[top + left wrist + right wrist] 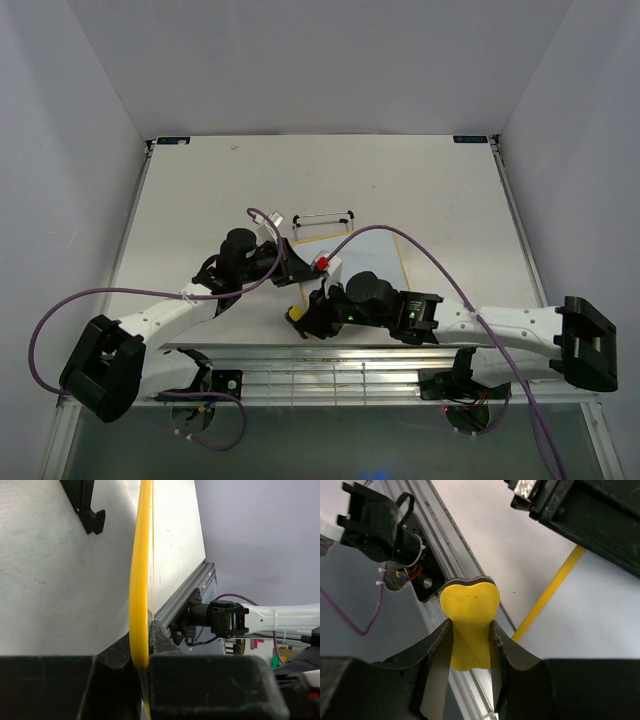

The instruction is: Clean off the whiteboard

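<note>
Right pincer point(471, 630) clamped on yellow eraser point(470, 605), arm reaching toward 9 o'clock. Left pincer point(143, 637) clamped on whiteboard point(140, 555) frame edge, arm toward 2 o'clock. Only top view shows whiteboard mid-surface point(200, 200), eraser at its 7 o'clock corner.

We see soft, even light from overhead: the bench point(200, 190) is bright, with faint shadows and no glare. In both wrist views the near jaws are dark and a little blurred. The whiteboard point(140, 580) edge looks slightly soft; the sponge point(469, 615) is sharp and evenly lit.
</note>
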### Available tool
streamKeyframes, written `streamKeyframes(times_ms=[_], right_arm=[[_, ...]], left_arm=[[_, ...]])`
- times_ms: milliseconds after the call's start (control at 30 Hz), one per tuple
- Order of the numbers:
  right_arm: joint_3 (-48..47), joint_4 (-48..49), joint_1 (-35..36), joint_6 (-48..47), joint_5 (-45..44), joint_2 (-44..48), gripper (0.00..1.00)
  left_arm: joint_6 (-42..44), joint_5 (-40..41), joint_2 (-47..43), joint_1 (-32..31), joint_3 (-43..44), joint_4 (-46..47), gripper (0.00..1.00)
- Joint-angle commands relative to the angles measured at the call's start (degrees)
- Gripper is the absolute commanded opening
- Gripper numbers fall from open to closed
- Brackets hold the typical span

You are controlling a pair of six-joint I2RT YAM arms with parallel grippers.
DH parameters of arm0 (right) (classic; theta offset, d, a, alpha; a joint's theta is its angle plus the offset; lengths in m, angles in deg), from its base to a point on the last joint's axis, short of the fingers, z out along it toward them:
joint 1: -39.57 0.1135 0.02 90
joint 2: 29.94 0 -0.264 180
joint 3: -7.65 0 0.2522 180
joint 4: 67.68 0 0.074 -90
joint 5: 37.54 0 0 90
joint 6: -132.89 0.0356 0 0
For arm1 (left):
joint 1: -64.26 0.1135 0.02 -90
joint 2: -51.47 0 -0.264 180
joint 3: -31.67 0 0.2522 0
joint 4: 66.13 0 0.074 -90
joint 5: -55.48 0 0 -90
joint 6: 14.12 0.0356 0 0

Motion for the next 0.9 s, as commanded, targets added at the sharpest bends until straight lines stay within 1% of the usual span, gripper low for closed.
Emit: streamKeyframes(times_ms=[0,133,200,267,300,333,400,433,500,533,567,600,633,700,733,800,833,867], right_arm=[[-0.88,-1.43,0.2,-0.52,-0.65,6.24,0.08],[-2.2,-7.59,-1.81,-2.1,-2.52,14.05,0.08],[-2.81,-10.06,-2.96,-2.89,-3.66,16.35,0.08],[-3.52,-14.8,-5.41,-4.82,-5.33,19.26,0.08],[-4.83,-16.91,-6.81,-5.53,-7.68,19.96,0.08],[-5.28,-20.41,-11.09,-6.32,-8.32,20.84,0.08],[-6.5,-24.03,-17.69,-9.47,-8.94,20.94,0.08],[-8.34,-25.88,-25.82,-10.71,-8.76,19.46,0.08],[-10.37,-29.93,-34.47,-15.0,-7.63,16.73,0.08],[-12.12,-30.72,-42.87,-16.33,-7.45,13.58,0.08],[-12.83,-30.81,-47.13,-17.56,-7.01,11.81,0.08],[-13.45,-30.73,-51.87,-18.36,-4.48,10.05,0.08],[-14.15,-30.47,-60.27,-20.45,-3.06,5.51,0.08],[-17.4,-29.94,-66.56,-22.49,-1.64,-0.39,0.08],[-18.54,-29.5,-70.51,-24.41,-0.95,-6.77,0.08],[-22.58,-29.23,-72.74,-25.66,0.63,-13.31,0.09],[-24.07,-29.23,-74.57,-26.01,0.64,-18.82,0.09],[-25.92,-28.97,-74.77,-26.1,0.64,-21.23,0.1]], left_arm=[[-1.74,-2.2,-1.41,-0.49,2.52,3.05,0.0],[-1.56,-2.02,-1.15,-0.49,2.69,3.05,0.0],[-1.65,-1.67,-1.06,-0.49,2.87,3.05,0.0],[-1.56,-1.5,-0.97,-0.49,3.05,3.05,0.0],[-1.56,-1.41,-0.97,-0.49,3.13,3.05,0.0],[-1.56,-1.41,-1.06,-0.49,3.22,3.05,0.0],[-1.47,-1.58,-1.41,-0.49,3.4,3.05,0.0],[-1.47,-1.67,-1.58,-0.49,3.48,3.22,0.0],[-1.56,-1.85,-2.55,-0.49,3.48,3.31,0.0],[-1.73,-1.93,-2.99,-0.49,3.31,3.4,0.0],[-1.82,-2.11,-3.51,-0.49,3.14,3.57,0.0],[-2.0,-2.11,-4.74,-0.49,3.05,3.75,0.0],[-2.35,-2.37,-5.45,-0.49,2.87,3.92,0.0],[-2.88,-2.73,-7.64,-0.58,2.52,4.45,0.0],[-3.23,-3.07,-8.43,-0.58,2.43,4.54,0.0],[-3.67,-3.17,-10.02,-0.58,2.0,4.63,0.0],[-4.02,-3.08,-11.68,-0.58,1.9,4.63,0.0],[-4.46,-2.99,-12.56,-0.49,1.73,4.63,0.0]])
